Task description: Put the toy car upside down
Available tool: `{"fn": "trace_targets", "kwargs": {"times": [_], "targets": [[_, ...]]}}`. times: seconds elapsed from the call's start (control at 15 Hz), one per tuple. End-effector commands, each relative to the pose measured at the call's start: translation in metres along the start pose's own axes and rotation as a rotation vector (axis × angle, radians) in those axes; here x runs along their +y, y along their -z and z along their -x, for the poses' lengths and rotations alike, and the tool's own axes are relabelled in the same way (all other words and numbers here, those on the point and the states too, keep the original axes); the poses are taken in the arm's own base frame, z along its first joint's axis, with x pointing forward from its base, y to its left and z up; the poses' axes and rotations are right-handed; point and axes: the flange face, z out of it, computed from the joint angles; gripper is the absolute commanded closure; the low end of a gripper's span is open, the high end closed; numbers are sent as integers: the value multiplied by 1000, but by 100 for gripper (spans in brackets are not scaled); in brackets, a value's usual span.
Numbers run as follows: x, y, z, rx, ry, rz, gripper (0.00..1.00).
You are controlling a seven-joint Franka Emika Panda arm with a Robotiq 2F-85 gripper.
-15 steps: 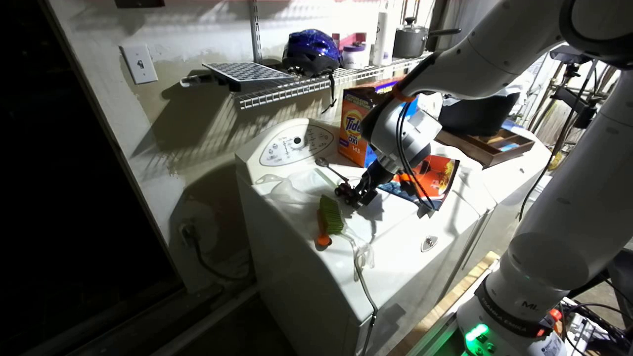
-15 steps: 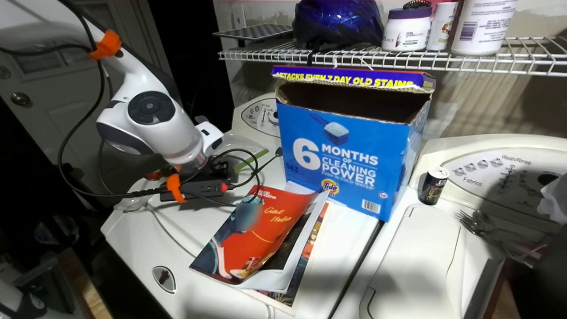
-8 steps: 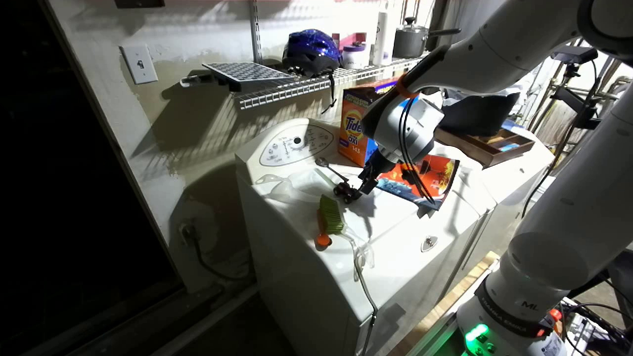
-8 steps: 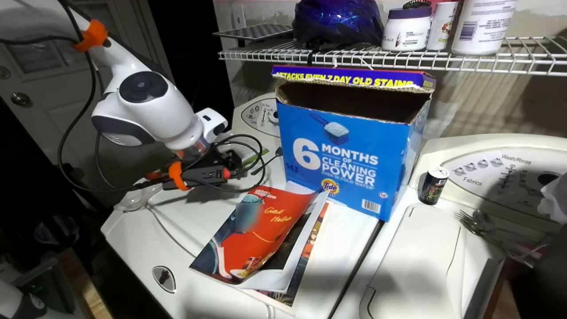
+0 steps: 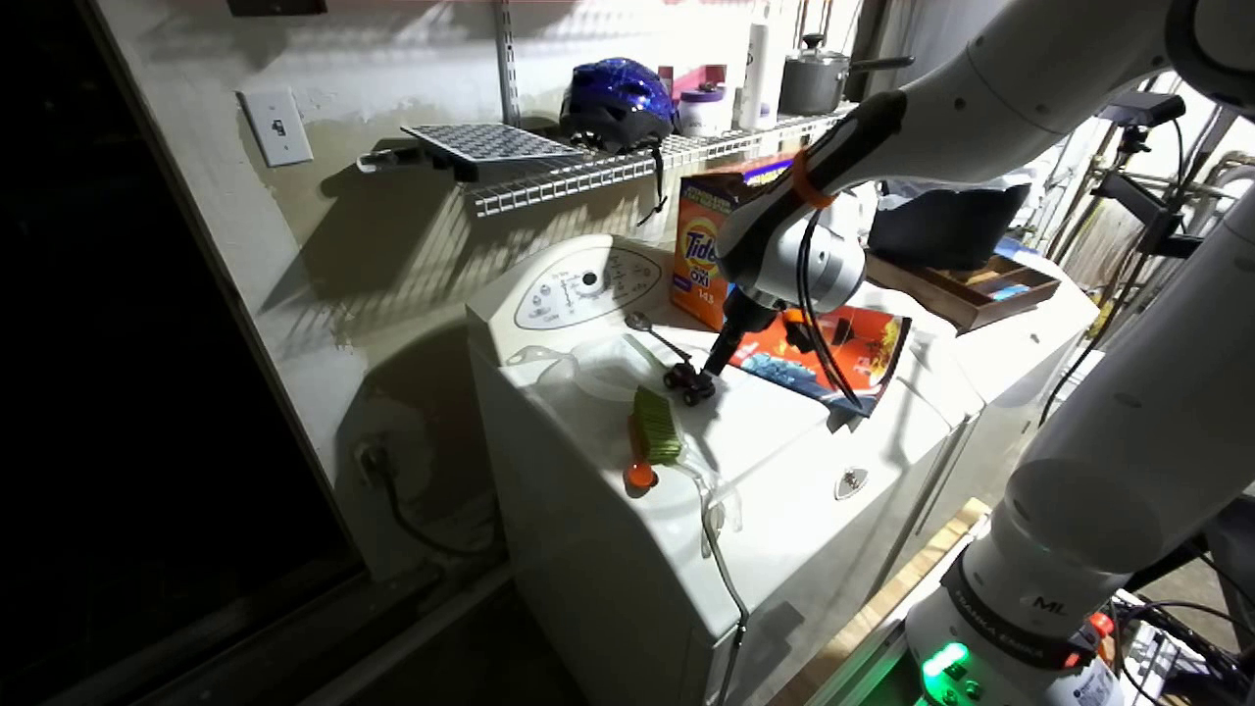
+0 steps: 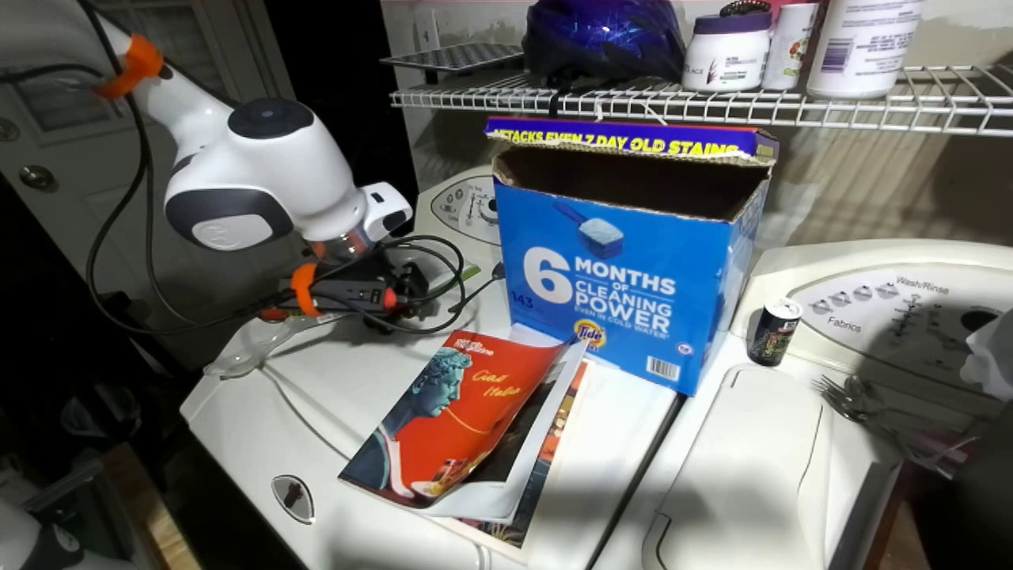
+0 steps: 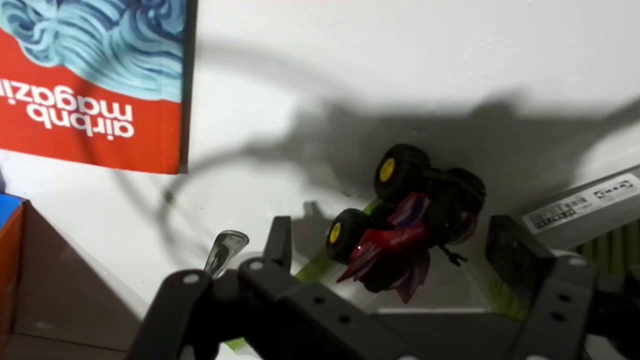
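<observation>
Toy car [image 7: 402,234] | glossy red, jagged-edged | chunky black tyres [image 7: 412,170], round yellow hubs [image 7: 387,170] | fingers [image 7: 517,252] spread apart

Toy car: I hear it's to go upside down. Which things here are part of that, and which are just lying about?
Part of the job:
toy car
pincer, standing open

Just lying about:
magazine
detergent box
green-bristled brush
drinks can
helmet
cooking pot

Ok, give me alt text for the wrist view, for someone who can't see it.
A red toy car on a white surface, framed by the open gripper. A magazine lies upper left, part of an orange box lower left.
</observation>
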Motion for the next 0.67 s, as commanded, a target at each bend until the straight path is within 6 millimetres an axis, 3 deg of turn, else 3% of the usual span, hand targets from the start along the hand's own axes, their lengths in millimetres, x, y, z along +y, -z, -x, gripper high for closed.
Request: {"fn": "trace_targets", "kwargs": {"times": [0.0,0.2,0.6], "targets": [[-4,23,-23,-15,-111,-25,0],[-3,32,-45,-22,-203,22,0],[-11,19,-71,-170,-298,44,0]]}}
